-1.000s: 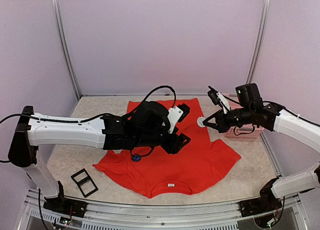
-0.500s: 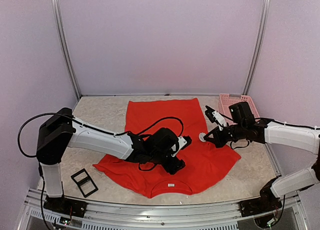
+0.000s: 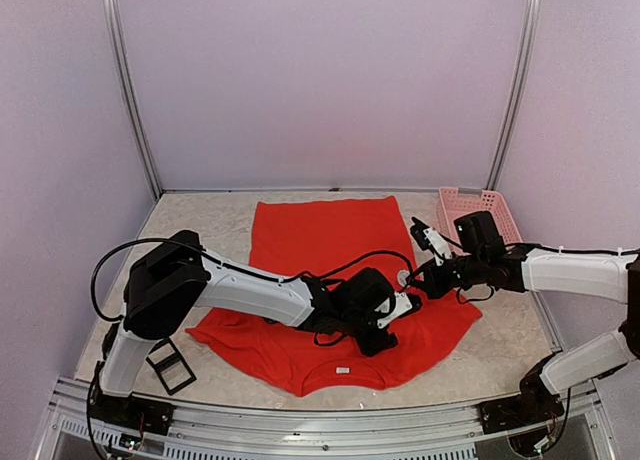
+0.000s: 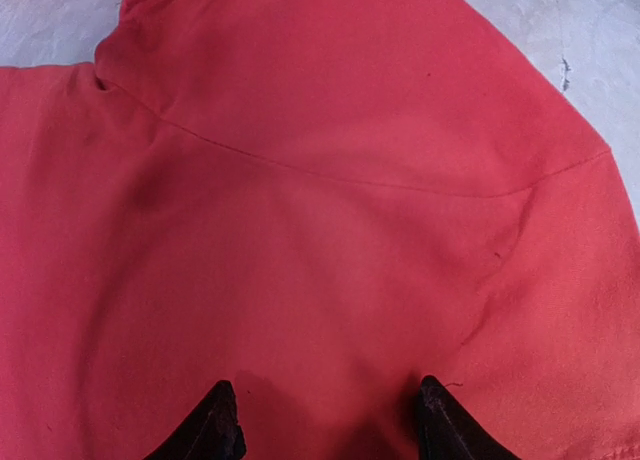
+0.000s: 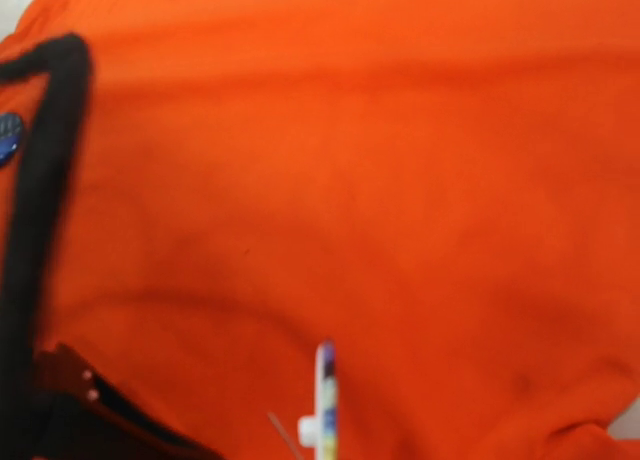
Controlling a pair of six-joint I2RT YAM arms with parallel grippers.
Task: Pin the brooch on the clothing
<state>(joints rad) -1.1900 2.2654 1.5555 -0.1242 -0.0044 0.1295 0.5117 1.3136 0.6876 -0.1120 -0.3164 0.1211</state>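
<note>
The right jaws pinch the brooch [image 5: 323, 395] at the lower centre of the right wrist view. It shows edge-on as a thin white and blue disc, and a fine pin seems to slant down to its left, though that view is blurred. From above, the brooch sits as a small white dot right of centre, over the red T-shirt [image 3: 320, 230] near its right sleeve.

The left jaws stand wide. Their two black fingertips [image 4: 222, 430] show well apart at the bottom of the left wrist view, low over the red cloth just below a curved sleeve seam. I cannot tell whether they press on it. From above, the two sets of jaws are near each other.

The step in hand looks like bringing the pin to the fabric, with nothing pinned yet. The next move probably calls for the left jaws to nip or steady a fold of cloth, so that the right arm [image 3: 570, 270] can push the pin through rather than slide the shirt across the table [image 3: 200, 220].

The shirt lies flat, neckline toward the bottom of the top view, where a small white label [image 3: 343, 369] shows. No writing can be read on it or on the brooch.

A pink basket [image 3: 470, 192] sits at the right, and a black frame [image 3: 168, 365] at the lower left.
</note>
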